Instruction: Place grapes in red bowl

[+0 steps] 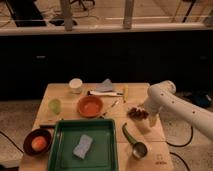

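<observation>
One claw hangs low over the desk's right side, fingers apparently spread and holding nothing. Just left of it the grapes lie on the desk. The red bowl sits farther left, well apart from them, behind a green tray.

You have two bowls (red bowl, maroon bowl), two cups (green cup, white cup), one tray, one sponge, one orange ball, one bunch of grapes, and one gripper just beside them.
</observation>
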Controlling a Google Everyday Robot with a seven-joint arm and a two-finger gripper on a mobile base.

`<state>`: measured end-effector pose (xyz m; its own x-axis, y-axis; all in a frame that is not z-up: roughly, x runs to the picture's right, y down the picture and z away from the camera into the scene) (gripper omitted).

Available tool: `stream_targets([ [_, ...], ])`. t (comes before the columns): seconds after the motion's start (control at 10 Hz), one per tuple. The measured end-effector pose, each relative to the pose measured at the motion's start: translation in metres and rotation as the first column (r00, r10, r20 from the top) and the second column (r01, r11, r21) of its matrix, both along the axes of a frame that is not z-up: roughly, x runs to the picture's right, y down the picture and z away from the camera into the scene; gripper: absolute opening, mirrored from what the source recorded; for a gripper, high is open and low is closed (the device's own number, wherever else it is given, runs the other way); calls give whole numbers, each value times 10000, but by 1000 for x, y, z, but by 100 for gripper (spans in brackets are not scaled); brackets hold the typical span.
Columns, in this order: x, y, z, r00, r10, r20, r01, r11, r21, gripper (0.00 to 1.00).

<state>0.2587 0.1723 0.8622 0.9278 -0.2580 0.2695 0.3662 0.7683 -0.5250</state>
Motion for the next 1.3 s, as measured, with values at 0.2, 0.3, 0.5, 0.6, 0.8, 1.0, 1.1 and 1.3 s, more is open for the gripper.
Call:
stream_targets([
  [0.2, 2, 3, 4, 10000, -58, 27, 59, 10000, -46, 80],
  [0.3, 2, 4, 5, 10000, -79, 37, 79, 10000, -55, 80],
  [0.5, 0, 5, 8, 9999, -144, 59, 145, 9998, -105, 80],
  [0.6, 0, 5, 9, 9999, -129, 68, 130, 9998, -118, 80],
  [0.8, 3, 8, 11, 10000, -84, 50, 85, 9998, -184, 80],
  [1.0, 3, 9, 14, 10000, -69, 38, 70, 9997, -217, 80],
  [1.1, 3, 9, 15, 10000, -63, 31, 63, 9997, -241, 80],
  [1.3, 5, 10, 17, 10000, -23, 3, 23, 9996, -279, 80],
])
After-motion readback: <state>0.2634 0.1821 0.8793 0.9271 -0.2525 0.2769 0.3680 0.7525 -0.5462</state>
